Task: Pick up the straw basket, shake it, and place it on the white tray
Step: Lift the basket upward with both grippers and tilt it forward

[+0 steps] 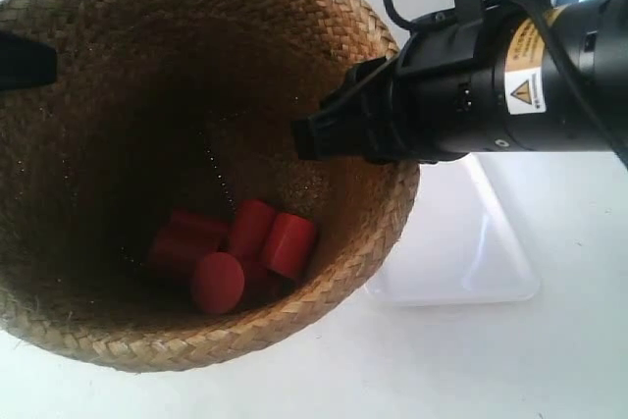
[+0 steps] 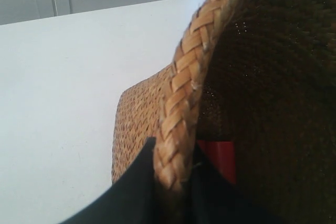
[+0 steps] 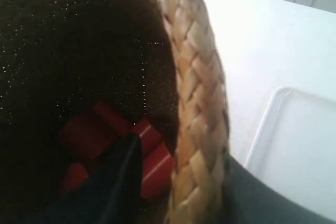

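The straw basket (image 1: 196, 345) fills most of the exterior view, its dark inside facing the camera and its rim overlapping the left edge of the white tray (image 1: 461, 252). My right gripper (image 1: 314, 139) is shut on the rim on the tray's side, one finger inside (image 3: 126, 177) and one outside. In the right wrist view the braided rim (image 3: 199, 129) runs through the right gripper (image 3: 184, 153). My left gripper (image 2: 173, 161) is shut on the opposite rim (image 2: 184, 87); its tip (image 1: 25, 61) shows at the exterior view's left edge.
Several red cylinders (image 1: 240, 252) lie at the bottom of the basket, also seen as red cylinders (image 3: 152, 156) and a red patch (image 2: 220, 156). The white table (image 1: 549, 360) spreads around the tray (image 3: 299, 150). The black arm (image 1: 520, 76) reaches over the tray.
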Controlling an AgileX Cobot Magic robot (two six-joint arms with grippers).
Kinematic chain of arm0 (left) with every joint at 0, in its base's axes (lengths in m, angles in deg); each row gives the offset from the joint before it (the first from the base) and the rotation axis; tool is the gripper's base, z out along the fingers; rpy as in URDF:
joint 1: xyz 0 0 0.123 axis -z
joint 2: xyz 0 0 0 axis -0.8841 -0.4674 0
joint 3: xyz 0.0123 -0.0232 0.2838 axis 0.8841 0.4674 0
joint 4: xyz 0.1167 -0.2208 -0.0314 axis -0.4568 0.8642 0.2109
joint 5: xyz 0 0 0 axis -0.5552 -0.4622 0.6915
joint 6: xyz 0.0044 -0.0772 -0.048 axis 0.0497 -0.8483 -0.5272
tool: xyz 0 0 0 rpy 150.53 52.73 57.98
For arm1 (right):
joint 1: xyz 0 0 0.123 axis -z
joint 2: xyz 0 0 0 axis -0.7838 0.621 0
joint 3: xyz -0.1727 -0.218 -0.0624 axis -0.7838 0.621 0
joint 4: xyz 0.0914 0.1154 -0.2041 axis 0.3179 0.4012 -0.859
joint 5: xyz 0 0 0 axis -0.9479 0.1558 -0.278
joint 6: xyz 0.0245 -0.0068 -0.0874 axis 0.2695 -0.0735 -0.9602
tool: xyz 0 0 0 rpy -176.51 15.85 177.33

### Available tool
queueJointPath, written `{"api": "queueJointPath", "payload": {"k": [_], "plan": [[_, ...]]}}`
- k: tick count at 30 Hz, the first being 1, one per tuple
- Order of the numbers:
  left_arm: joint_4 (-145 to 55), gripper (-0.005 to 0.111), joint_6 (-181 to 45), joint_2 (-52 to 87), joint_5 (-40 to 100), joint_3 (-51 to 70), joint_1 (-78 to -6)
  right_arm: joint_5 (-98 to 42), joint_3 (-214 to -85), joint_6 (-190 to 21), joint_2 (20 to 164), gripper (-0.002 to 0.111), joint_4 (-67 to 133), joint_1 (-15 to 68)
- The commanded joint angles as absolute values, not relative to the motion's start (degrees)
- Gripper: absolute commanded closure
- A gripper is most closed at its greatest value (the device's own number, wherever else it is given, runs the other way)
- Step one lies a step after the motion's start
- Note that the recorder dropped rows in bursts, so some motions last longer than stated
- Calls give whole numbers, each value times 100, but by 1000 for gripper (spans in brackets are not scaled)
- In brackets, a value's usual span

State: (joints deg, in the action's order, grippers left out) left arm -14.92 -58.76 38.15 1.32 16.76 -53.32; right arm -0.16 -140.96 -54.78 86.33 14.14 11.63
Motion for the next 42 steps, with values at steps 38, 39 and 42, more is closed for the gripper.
{"api": "queueJointPath", "payload": {"k": [38,39,42], "plan": [[-1344,107,-5748,3486,819,1890,-5344,-333,-14120,-5465,9333,108,1076,1162],[-1073,107,-5705,3516,659,1685,-5344,71,-14392,-5508,9179,108,1252,1162],[-506,107,-4658,4023,-268,981,-5334,190,-15062,-6417,8380,108,2007,772]]}}
